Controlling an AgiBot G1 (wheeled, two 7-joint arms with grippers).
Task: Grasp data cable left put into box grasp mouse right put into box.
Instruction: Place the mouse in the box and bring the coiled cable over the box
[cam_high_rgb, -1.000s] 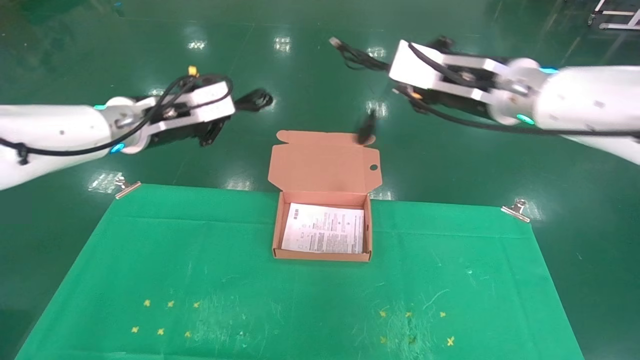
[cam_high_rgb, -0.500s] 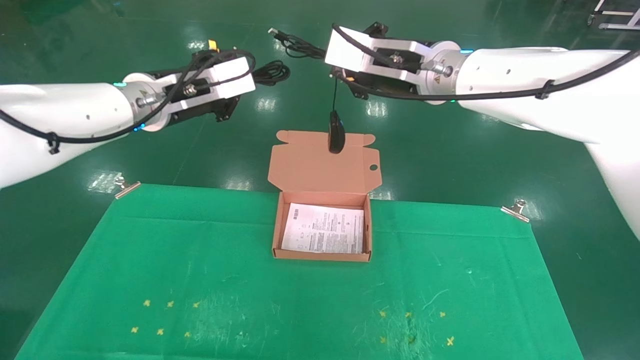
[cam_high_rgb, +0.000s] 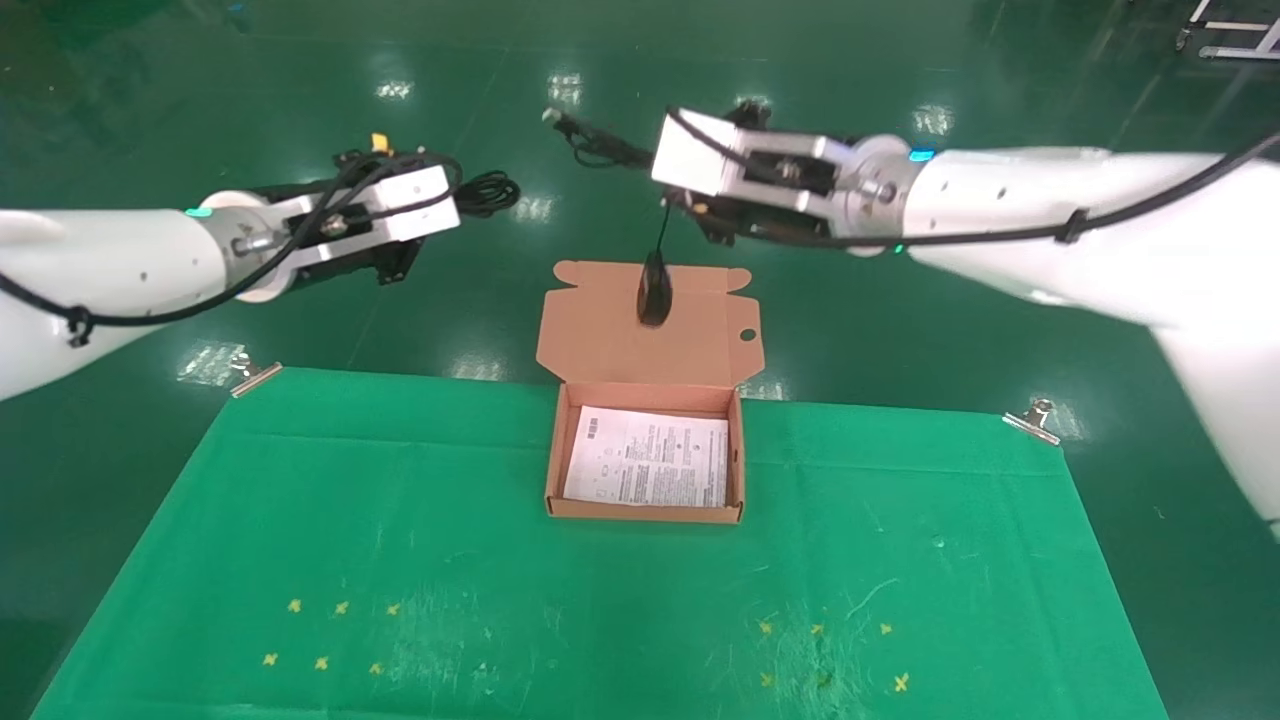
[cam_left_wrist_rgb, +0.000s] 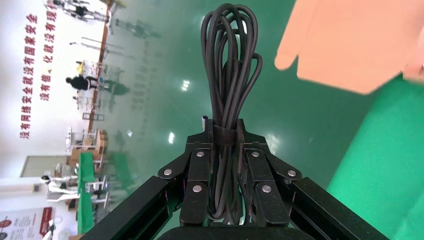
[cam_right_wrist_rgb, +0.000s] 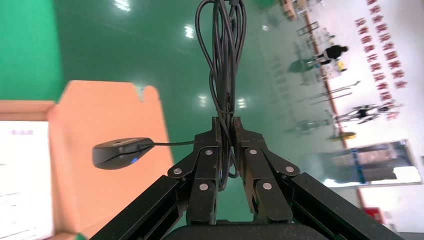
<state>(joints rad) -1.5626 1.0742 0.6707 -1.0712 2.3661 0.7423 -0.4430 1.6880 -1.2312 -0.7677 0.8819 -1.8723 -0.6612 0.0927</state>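
Left end effector (cam_left_wrist_rgb: 223, 131) is clamped on the cable (cam_left_wrist_rgb: 229, 75), holding the looped bundle in the air to the left of the box (cam_high_rgb: 646, 508), well apart from it. Right end effector (cam_right_wrist_rgb: 226, 131) is closed on the bundled cord (cam_right_wrist_rgb: 223, 55), not on the mouse body. The mouse (cam_high_rgb: 655, 288) hangs from that cord in front of the raised lid (cam_high_rgb: 600, 330). The box sits open at the bench's (cam_high_rgb: 400, 520) far edge, a leaflet (cam_high_rgb: 648, 458) inside.
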